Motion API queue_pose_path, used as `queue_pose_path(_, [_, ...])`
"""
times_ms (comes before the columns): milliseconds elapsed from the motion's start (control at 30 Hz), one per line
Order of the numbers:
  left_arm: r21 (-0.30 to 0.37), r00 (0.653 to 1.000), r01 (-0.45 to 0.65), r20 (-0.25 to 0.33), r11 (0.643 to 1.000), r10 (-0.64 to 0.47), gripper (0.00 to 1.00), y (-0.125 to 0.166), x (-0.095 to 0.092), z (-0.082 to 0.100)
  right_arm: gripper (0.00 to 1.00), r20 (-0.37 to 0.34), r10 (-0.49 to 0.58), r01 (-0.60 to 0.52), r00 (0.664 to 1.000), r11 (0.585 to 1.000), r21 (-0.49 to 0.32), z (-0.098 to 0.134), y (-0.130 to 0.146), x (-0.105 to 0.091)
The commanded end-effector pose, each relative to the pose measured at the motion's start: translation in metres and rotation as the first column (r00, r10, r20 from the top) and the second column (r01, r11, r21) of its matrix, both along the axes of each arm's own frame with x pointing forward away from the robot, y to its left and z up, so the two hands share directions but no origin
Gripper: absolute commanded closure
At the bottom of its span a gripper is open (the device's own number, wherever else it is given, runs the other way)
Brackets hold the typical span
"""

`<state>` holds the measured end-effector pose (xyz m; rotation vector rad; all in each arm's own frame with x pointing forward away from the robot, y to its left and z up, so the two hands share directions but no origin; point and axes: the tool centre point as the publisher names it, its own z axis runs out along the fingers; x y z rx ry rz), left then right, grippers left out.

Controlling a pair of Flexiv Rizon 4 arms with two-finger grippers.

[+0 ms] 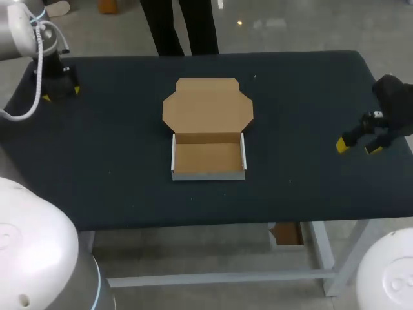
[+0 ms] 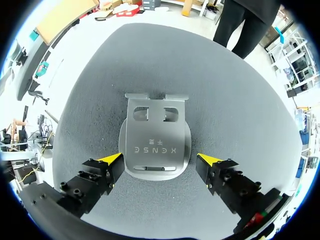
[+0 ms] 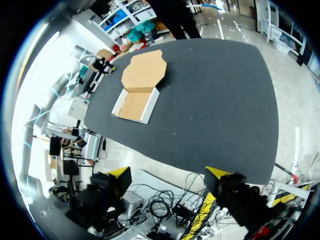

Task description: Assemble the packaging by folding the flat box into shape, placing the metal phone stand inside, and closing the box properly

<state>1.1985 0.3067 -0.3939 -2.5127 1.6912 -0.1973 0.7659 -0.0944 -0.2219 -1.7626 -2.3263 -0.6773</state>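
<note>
Head view: phone stand [image 2: 155, 142] hidden beneath the left gripper [image 1: 61, 93], of which only two yellow tips show past the dark body; left arm [image 1: 22, 29] cut off at the far corner; right arm [image 1: 395, 103] cut off at the side edge; right wrist view: left gripper beyond the box [image 3: 136, 100] too small and blurred to read its fingers.

Your cardboard box [image 1: 208, 139] sat mid-table [image 1: 310, 97], walls folded up, lid open flat toward the far edge, your grey metal phone stand [image 2: 155, 145] lay by the far left corner
</note>
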Motion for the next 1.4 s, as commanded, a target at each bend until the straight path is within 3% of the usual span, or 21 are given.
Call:
queue_pose_path(33, [-0.010, 0.999, -0.002, -0.034, 1.000, 0.001, 0.00, 0.0030, 0.0102, -0.0018, 0.00, -0.003, 0.001, -0.001, 1.000, 1.000, 0.000, 0.0016, -0.0003, -0.0005])
queue_pose_path(967, [-0.004, 0.999, -0.002, -0.036, 1.000, 0.002, 0.00, 0.0102, 0.0143, -0.0034, 0.00, -0.003, 0.001, -0.001, 1.000, 1.000, 0.000, 0.0016, -0.0003, -0.0005])
queue_pose_path(1400, [0.005, 0.999, 0.009, -0.043, 1.000, -0.008, 0.13, 0.0111, 0.0179, -0.0054, 0.00, -0.003, 0.001, -0.001, 1.000, 1.000, 0.000, 0.0016, -0.0003, -0.0005])
